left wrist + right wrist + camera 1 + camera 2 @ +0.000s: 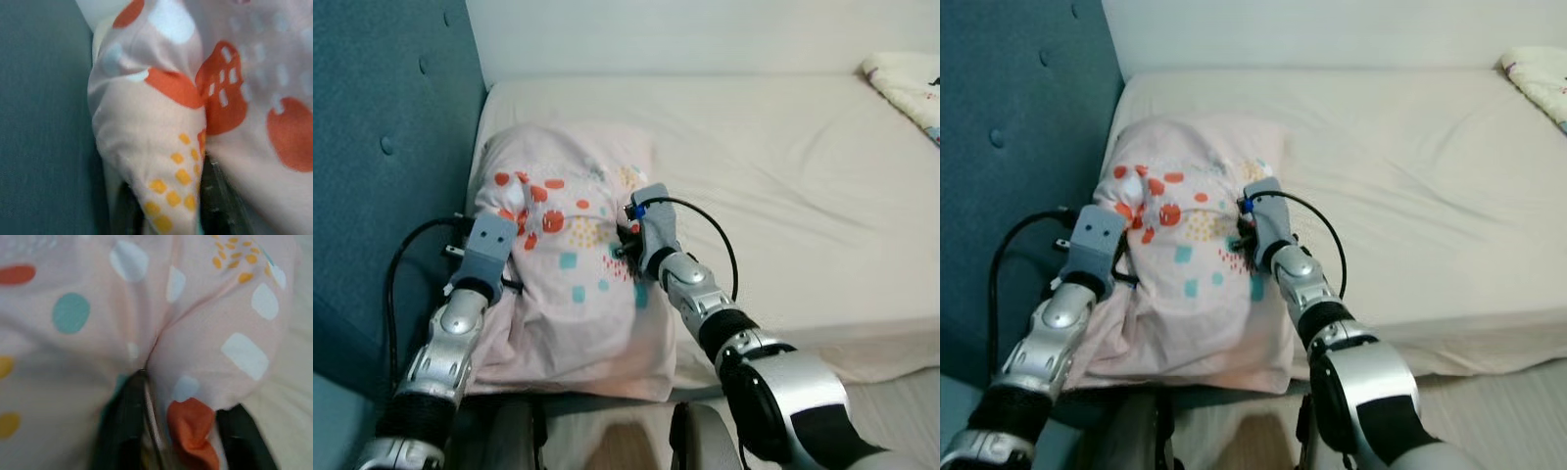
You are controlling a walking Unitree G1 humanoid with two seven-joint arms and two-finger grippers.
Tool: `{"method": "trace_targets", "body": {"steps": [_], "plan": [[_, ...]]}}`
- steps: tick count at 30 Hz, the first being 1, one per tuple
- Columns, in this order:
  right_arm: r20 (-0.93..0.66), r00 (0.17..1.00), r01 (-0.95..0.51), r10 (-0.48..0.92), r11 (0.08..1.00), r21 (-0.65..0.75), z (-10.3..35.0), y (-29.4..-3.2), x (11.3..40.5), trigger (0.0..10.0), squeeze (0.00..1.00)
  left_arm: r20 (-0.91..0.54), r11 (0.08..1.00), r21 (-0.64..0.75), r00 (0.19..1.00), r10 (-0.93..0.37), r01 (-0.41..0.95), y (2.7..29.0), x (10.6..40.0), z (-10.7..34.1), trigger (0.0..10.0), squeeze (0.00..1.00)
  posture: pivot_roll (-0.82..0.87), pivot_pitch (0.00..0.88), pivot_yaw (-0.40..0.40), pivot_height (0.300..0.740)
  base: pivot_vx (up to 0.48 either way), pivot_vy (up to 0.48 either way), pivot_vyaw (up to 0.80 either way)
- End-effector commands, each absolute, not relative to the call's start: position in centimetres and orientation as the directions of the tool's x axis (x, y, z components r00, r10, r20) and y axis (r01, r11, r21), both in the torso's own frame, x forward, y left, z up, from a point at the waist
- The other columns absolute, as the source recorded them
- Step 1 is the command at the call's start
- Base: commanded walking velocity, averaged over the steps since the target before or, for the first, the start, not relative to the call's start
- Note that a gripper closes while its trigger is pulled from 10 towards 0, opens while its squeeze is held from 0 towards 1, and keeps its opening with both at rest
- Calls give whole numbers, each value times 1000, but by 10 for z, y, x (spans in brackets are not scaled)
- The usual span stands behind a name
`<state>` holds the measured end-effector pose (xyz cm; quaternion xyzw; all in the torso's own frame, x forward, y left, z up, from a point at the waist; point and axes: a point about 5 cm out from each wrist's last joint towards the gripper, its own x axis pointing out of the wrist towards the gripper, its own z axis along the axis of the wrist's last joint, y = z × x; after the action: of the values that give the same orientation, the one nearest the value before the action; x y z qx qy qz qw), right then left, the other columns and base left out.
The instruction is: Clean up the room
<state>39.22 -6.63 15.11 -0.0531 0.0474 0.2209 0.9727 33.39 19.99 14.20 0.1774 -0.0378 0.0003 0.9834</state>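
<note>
Nearest the camera, both silver arms reach forward from the bottom edge, a black cable looping off each wrist. Left gripper is at the pillow's left side, next to the teal headboard; in its wrist view a fold of the pink fabric sits pinched between the two black fingers, so jaws are narrowed down onto cloth, not fully closed. Right gripper is at the pillow's right edge; its wrist view shows the fingers partly open with a bunched ridge of fabric, including an orange patch, squeezed between them. Both are gripping the same thing: the pillow, pale pink with orange, yellow, teal and white blotches, lying at the head end of the bed, against the headboard on the left. Its near edge hangs slightly past the mattress edge. Fabric puckers at both grip points. Beyond the pillow, the cream sheet is mostly flat with light wrinkles. Far right corner: a folded blanket, cream with small coloured prints, partly cut off by the frame. White wall runs behind the bed.
</note>
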Motion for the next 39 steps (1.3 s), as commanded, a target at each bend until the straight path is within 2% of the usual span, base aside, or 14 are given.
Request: {"method": "trace_targets", "body": {"steps": [1,2,3,11,12,13,14,18,19,24,25,29,30,39], "plan": [[-127,893,-444,432,893,-78,146,-62,389,10000,1000,102,936,352,994,-33,-5,198,331,146,10000,1000,164,199,-96,588,0,0,0],[-127,893,-444,432,893,-78,146,-62,389,10000,1000,102,936,352,994,-33,-5,198,331,146,10000,1000,164,199,-96,588,0,0,0],[-126,904,-421,409,903,-84,145,-64,389,10000,0,116,935,355,992,-46,1,199,328,146,10000,0,149,181,-97,588,0,0,0],[-122,958,-255,259,966,52,127,-87,385,10000,0,221,959,280,970,-101,36,203,309,157,10000,0,105,106,-99,588,0,0,0],[-103,963,-242,248,968,71,120,-93,380,10000,843,242,959,275,961,-131,61,202,304,160,10000,51,101,89,-102,588,0,0,0],[-103,963,-242,248,968,71,120,-93,380,10000,843,242,959,275,961,-131,61,202,304,160,10000,51,101,89,-102,588,0,0,0],[-77,975,-204,211,976,82,112,-102,375,10000,1000,251,957,275,955,-158,86,200,301,161,10000,1000,94,74,-99,588,0,0,0],[-54,983,-171,174,983,59,108,-111,371,10000,1000,257,953,288,951,-169,91,199,299,161,10000,1000,86,62,-97,588,0,0,0],[-19,991,-132,133,991,31,105,-119,366,10000,0,260,951,297,951,-165,84,199,299,159,10000,337,78,55,-96,588,0,0,0],[63,993,-95,95,995,-7,102,-128,353,10000,0,274,950,309,951,-145,56,201,300,159,10000,0,65,38,-93,588,0,0,0],[95,992,-80,80,997,-7,100,-132,345,10000,0,282,949,312,950,-136,44,203,300,160,10000,1000,60,36,-94,588,0,0,0],[124,990,-58,61,998,-26,98,-136,336,10000,0,304,941,340,946,-112,2,207,301,165,10000,1000,49,29,-92,588,0,0,0],[160,986,-30,37,999,-44,100,-140,329,10000,0,349,941,337,933,-85,-40,211,302,176,10000,0,44,27,-91,588,0,0,0],[305,952,62,-36,995,-75,132,-154,321,10000,0,349,996,83,935,-62,34,190,307,192,10000,0,32,12,-75,588,0,0,0]]}}
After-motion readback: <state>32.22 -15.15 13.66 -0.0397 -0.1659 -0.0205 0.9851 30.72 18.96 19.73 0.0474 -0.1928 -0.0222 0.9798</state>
